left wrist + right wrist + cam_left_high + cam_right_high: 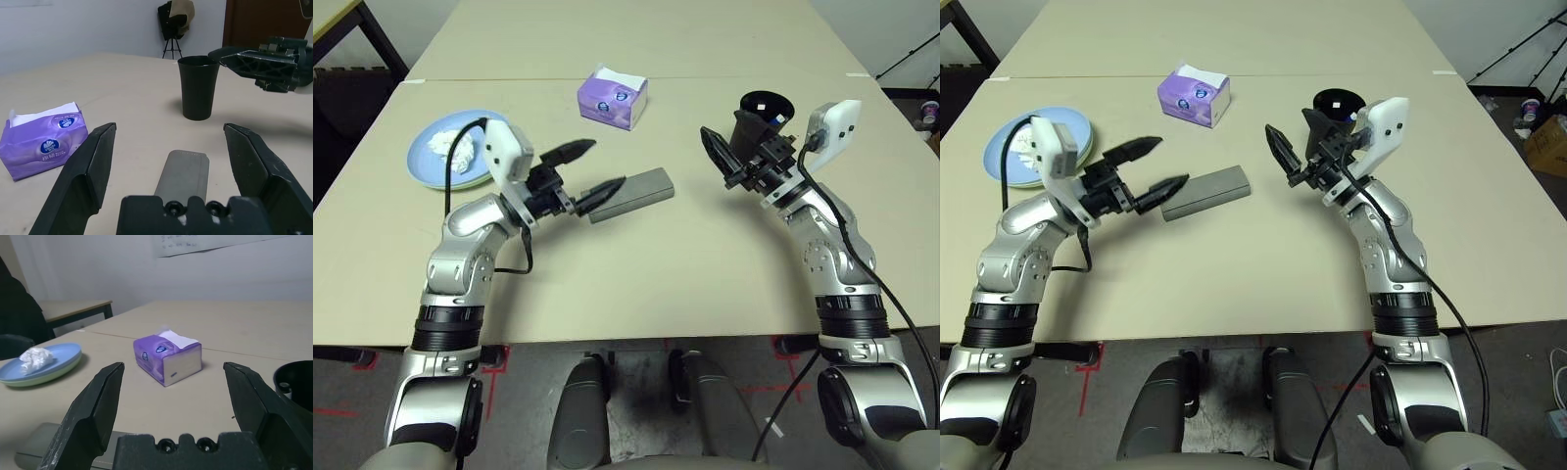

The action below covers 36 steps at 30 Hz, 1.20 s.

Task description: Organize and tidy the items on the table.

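Plates (423,168) are stacked with tissue (450,147) at ten o'clock; case (636,191) lies central, cup (198,88) at two. Both grippers (590,171) (1298,147) are spread wide, empty.

Tissue (35,359) on stacked plates (54,363); tissue box (612,96) behind case (631,194).

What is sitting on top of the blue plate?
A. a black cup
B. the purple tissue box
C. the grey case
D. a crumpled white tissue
D: a crumpled white tissue lies on the blue plate, while the cup, the tissue box and the case all sit on the table.
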### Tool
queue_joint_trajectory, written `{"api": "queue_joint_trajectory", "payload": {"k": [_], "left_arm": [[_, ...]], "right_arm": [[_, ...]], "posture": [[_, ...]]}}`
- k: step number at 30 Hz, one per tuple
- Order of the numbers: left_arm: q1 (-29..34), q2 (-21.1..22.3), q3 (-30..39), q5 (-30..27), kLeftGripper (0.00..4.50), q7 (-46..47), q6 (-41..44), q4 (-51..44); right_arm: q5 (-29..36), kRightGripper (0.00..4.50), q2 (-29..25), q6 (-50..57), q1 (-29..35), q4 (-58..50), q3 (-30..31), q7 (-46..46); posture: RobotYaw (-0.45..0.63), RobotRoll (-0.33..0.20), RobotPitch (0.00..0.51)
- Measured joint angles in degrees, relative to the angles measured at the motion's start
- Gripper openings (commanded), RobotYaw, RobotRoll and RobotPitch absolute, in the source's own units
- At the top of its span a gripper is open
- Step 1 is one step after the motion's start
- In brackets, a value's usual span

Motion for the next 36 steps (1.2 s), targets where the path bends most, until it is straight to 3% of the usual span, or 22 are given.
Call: {"api": "queue_joint_trajectory", "payload": {"k": [12,15,20,23,26,30,36], "left_arm": [[1.41,2.59,-2.50,1.60,4.50,-3.71,-0.58,0.03],[1.51,2.84,-2.48,2.29,4.50,-3.14,-0.19,0.66],[3.30,-1.33,0.56,1.67,4.50,4.75,2.19,1.99],[4.52,-2.71,0.66,2.31,4.50,7.68,1.73,2.02],[4.04,-5.23,3.36,3.97,4.50,14.39,-1.74,2.90],[2.09,-5.75,10.58,6.02,4.50,25.10,-8.59,5.55],[5.75,-2.14,16.87,7.64,4.50,30.91,-12.01,6.63]], "right_arm": [[-1.08,4.47,-1.27,-1.61,-0.54,0.55,0.13,-0.09],[-2.60,4.47,-3.83,-2.21,-0.54,0.76,1.88,2.32],[-7.58,4.47,-10.63,-5.02,-0.51,2.56,7.65,11.04],[-9.21,4.47,-11.27,-8.29,-0.22,4.01,9.28,13.74],[-7.02,4.47,-6.74,-9.37,0.63,4.95,6.16,10.28],[-1.38,4.47,-0.23,-10.20,1.53,5.00,-2.80,-0.41],[2.89,4.47,-1.72,-8.08,3.19,4.79,-11.68,-7.80]], "posture": [[-0.05,0.000,0.144],[-0.06,0.000,0.142],[-0.05,0.000,0.139],[-0.05,0.000,0.132],[-0.04,0.000,0.132],[-0.05,0.000,0.132],[-0.05,0.000,0.131]]}}
